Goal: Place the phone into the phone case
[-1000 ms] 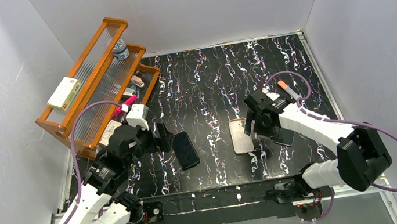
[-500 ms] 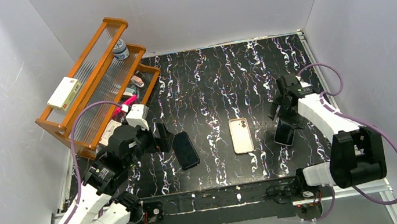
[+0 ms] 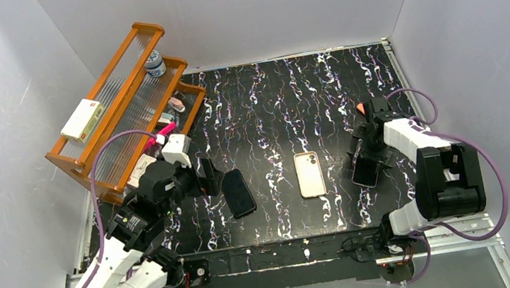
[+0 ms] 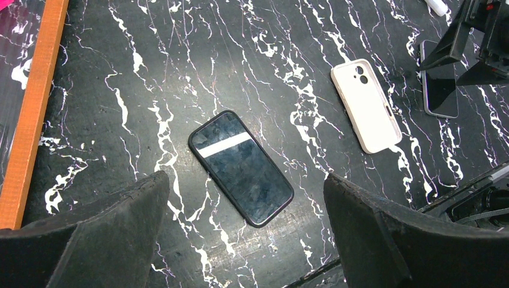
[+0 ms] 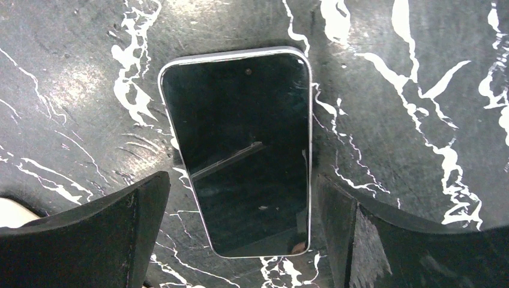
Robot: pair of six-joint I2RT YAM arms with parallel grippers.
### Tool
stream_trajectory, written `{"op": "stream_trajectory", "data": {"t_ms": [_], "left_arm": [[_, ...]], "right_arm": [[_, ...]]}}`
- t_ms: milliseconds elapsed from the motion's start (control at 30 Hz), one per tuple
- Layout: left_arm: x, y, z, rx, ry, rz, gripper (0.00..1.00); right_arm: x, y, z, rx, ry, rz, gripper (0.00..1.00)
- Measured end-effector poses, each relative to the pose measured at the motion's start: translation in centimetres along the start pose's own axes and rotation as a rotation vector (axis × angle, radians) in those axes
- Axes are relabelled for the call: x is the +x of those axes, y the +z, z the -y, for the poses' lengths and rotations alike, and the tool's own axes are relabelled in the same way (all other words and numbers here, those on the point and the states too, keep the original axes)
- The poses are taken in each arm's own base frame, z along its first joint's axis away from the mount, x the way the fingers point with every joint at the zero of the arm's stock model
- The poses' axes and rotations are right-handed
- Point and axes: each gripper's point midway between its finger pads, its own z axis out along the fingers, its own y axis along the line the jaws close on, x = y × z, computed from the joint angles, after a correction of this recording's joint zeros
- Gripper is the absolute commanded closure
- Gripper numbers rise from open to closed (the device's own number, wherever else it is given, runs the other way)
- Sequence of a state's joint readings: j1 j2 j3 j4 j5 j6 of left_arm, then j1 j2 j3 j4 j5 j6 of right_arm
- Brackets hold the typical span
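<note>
1. On the right side of the table, the right gripper hangs just over the phone, a flat black slab with round corners and a thin silver rim. Its two black fingers are spread wide, one on each long side of the phone, and it holds nothing. I cannot tell if the fingers touch the table.
2. The phone lies flat with its shiny dark screen up. There is a tiny camera dot near one short end and a thin pale streak of light across the glass.
3. Near it, to the left and not touching, lies the phone case, a cream-white shell with round corners and dark camera holes at its far end.
4. Further left is a second black phone with a thick black rim, with a white stripe of light on its screen.
5. The left gripper hangs above this second phone, spread wide and holding nothing.
6. All of this lies on a black table with white marble streaks.
7. At the far left stands an orange wooden rack with ribbed clear shelves, with a white box on it.
</note>
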State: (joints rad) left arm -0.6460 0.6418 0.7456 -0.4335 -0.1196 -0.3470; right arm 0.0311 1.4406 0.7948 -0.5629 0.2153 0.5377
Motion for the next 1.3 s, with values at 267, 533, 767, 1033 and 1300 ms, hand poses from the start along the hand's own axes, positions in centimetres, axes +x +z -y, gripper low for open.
{"op": "stream_trajectory", "data": {"t_ms": [267,533,767,1033,1300], "left_arm": [[-0.1,-0.2,0.1,0.006,0.004,0.007,0.02],[-0.2,-0.3,0.1,0.009,0.005,0.013,0.02],[-0.4,-0.5,0.1,0.012,0.004,0.022,0.02],[-0.1,-0.2,0.2,0.017,0.005,0.008,0.02],[1.3,1.4,0.2,0.002,0.002,-0.073,0.02]], "right_arm": [[0.4,0.7,-0.2,-0.017,-0.024,-0.025,0.01],[0.6,0.7,-0.4,-0.038,-0.068,-0.039,0.19],[0.7,0.4,-1.6,-0.122,-0.087,-0.057,0.43],[1.0,-0.1,-3.4,-0.225,-0.079,-0.073,0.47],[2.4,-0.9,-4.6,-0.281,-0.097,-0.108,0.50]]}}
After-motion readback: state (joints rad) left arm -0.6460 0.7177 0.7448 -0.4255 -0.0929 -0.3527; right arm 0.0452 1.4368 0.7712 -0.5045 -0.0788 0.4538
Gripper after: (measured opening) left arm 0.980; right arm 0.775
